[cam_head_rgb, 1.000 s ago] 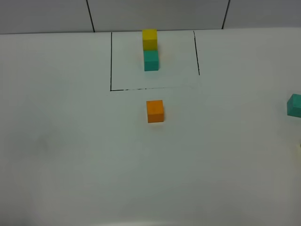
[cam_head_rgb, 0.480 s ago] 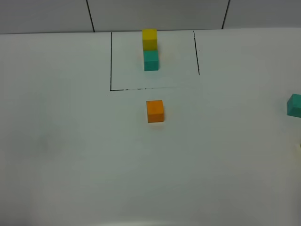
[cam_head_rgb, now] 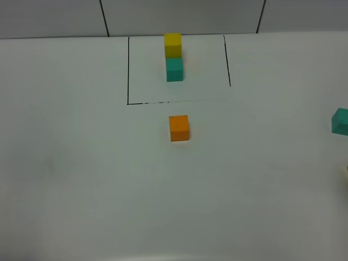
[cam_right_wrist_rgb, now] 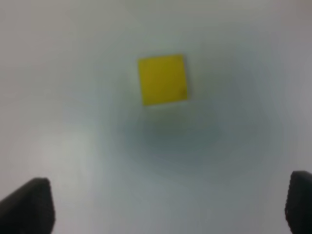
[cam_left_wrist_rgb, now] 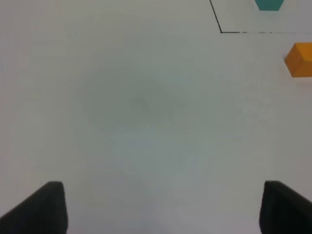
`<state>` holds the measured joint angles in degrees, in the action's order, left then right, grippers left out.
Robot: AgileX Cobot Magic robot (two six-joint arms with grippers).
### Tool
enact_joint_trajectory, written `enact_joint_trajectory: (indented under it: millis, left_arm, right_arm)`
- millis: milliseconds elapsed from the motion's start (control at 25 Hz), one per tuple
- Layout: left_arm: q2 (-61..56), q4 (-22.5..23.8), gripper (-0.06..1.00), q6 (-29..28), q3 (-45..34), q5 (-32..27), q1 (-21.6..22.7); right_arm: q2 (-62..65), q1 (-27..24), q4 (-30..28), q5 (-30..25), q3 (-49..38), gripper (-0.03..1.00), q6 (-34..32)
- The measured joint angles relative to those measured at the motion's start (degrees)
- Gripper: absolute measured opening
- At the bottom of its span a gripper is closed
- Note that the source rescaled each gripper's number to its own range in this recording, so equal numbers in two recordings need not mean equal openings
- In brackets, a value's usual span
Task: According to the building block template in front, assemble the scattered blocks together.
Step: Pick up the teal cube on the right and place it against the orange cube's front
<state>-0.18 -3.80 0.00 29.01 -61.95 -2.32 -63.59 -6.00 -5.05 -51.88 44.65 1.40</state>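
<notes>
The template [cam_head_rgb: 174,57] is a yellow cube joined to a teal cube, inside the black-lined box at the far middle; its teal cube shows in the left wrist view [cam_left_wrist_rgb: 268,4]. The loose orange cube [cam_head_rgb: 179,128] sits just in front of the box and shows in the left wrist view [cam_left_wrist_rgb: 300,59]. The loose teal cube [cam_head_rgb: 341,121] lies at the right edge. The loose yellow cube [cam_right_wrist_rgb: 162,79] shows only in the right wrist view, blurred, beyond the right gripper [cam_right_wrist_rgb: 168,204]. The left gripper [cam_left_wrist_rgb: 158,209] is open over bare table. Both grippers are open and empty.
A black outline [cam_head_rgb: 128,70] marks the template area on the white table [cam_head_rgb: 87,179]. A wall with dark seams [cam_head_rgb: 104,16] runs along the far edge. Neither arm shows in the exterior high view.
</notes>
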Motion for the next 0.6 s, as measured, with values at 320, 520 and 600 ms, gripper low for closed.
enact_joint_trajectory:
  millis: [320,520,600]
  left_arm:
    - [0.0,0.0,0.76,0.0,0.0,0.0,0.0]
    - [0.0,0.0,0.76,0.0,0.0,0.0,0.0]
    - [0.0,0.0,0.76,0.0,0.0,0.0,0.0]
  right_arm:
    - [-7.4,0.0,0.0,2.2,3.2,1.0,0.4]
    - [-9.6,0.0,-0.1,2.2,6.0,1.0,0.6]
    - [-10.7,0.0,-0.1,2.2,7.0,1.0,0.6]
